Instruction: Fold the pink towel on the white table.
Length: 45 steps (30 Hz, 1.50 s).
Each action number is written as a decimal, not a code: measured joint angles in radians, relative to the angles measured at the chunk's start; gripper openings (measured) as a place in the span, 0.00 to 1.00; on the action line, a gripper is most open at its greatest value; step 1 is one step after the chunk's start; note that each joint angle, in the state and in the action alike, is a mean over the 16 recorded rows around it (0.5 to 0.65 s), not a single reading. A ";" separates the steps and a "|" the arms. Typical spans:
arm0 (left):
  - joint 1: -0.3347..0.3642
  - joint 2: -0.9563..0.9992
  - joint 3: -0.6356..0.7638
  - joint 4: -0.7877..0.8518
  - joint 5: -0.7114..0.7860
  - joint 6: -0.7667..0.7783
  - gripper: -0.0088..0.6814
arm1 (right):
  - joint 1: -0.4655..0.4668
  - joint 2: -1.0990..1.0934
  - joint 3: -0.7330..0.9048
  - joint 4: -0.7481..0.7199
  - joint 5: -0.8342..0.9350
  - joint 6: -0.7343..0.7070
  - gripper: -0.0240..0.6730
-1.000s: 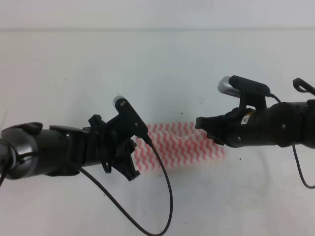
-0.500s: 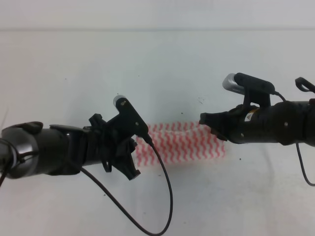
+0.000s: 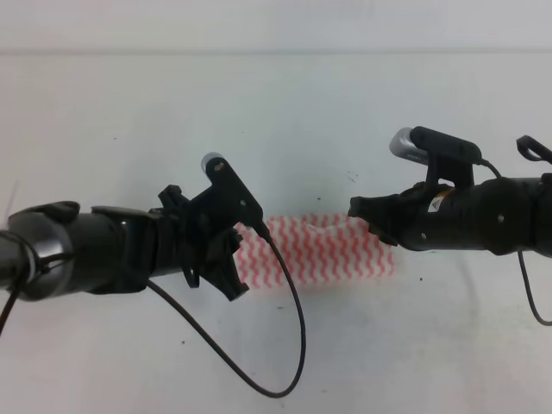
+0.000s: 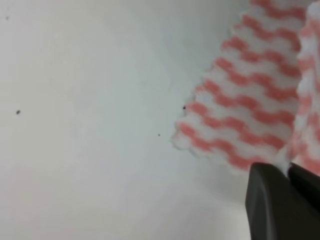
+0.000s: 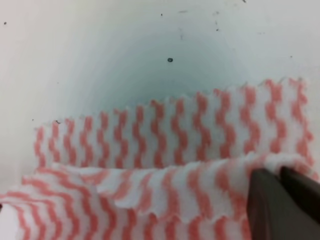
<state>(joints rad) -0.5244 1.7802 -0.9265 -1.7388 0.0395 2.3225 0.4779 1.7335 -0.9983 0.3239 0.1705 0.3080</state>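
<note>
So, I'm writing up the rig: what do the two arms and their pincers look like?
Both arms are matte black, rounded tubes. The left pincer has a silver-capped camera bracket and a long looping black cable. The right pincer has a silver-tipped camera, a small triangular label and a thin cable.

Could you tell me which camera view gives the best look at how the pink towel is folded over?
The right wrist view: the pink towel fills it, a lower layer flat on the white table and an upper layer doubled over it. The exterior high view shows its outline between both arms, ends hidden. The left wrist view shows only one corner.
</note>
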 joint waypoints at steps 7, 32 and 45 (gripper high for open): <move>0.002 0.017 -0.015 -0.001 -0.006 0.006 0.00 | 0.000 0.001 0.000 0.000 -0.008 0.000 0.01; 0.002 0.031 -0.024 0.000 -0.046 0.020 0.00 | -0.005 0.001 0.000 0.000 -0.023 0.000 0.01; 0.003 0.028 -0.025 0.002 -0.036 0.019 0.01 | -0.006 0.030 -0.021 0.000 -0.012 0.000 0.01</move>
<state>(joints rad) -0.5214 1.8078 -0.9518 -1.7372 0.0030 2.3419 0.4724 1.7638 -1.0189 0.3240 0.1584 0.3076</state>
